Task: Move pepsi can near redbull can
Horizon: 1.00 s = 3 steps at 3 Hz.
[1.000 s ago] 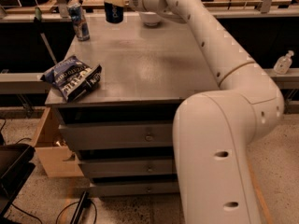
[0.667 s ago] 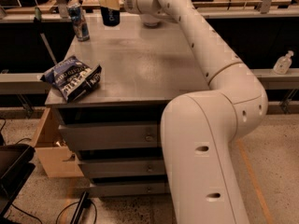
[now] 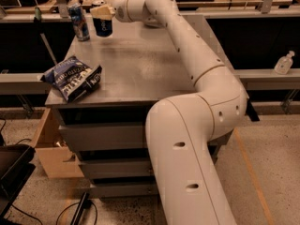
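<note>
The pepsi can [image 3: 102,26], stout and dark navy, is at the far left of the grey cabinet top [image 3: 140,64], held upright. My gripper [image 3: 101,11] is shut on its upper part, reaching in from the right. The redbull can [image 3: 78,22], slim with blue and silver panels, stands upright just left of the pepsi can, a small gap apart. I cannot tell whether the pepsi can rests on the top or hangs just above it.
A dark blue chip bag [image 3: 72,77] lies at the front left corner of the top. My white arm [image 3: 197,64] crosses the right side. A white bowl sits behind the arm. An open cardboard box stands on the floor low left.
My gripper has carried the pepsi can leftward along the back of the top, closer to the redbull can.
</note>
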Each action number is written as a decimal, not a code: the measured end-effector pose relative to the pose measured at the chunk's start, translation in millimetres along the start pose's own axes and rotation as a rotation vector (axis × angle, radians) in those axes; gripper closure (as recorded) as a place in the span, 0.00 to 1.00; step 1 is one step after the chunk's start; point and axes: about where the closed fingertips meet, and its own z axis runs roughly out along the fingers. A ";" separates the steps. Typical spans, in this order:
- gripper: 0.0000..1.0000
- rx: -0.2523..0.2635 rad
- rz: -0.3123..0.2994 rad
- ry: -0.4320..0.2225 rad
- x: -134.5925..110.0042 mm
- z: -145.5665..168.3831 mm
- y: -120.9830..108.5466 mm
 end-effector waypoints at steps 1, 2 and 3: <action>0.98 -0.032 0.054 0.035 23.4 17.3 5.7; 0.77 -0.033 0.051 0.034 22.9 19.1 7.2; 0.54 -0.038 0.052 0.036 24.5 22.1 9.2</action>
